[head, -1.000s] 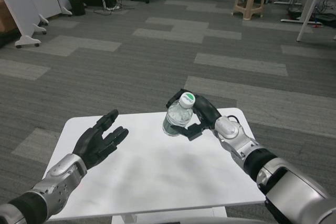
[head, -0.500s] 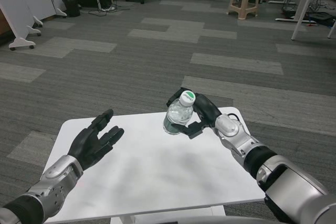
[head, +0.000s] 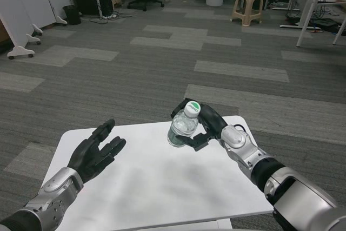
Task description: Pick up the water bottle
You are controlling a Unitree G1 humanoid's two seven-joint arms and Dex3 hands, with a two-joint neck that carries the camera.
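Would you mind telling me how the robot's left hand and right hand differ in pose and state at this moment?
The right hand grips the clear plastic water bottle with the green-and-white cap; the left hand holds nothing. The right hand's fingers wrap around the bottle; the left hand's are spread, palm up. The right hand sits near the far edge of the white table; the left hand is over its left side. Both are black, on silver forearms.

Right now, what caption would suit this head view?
Right hand grips the water bottle at the white table's far edge; left hand waits open.
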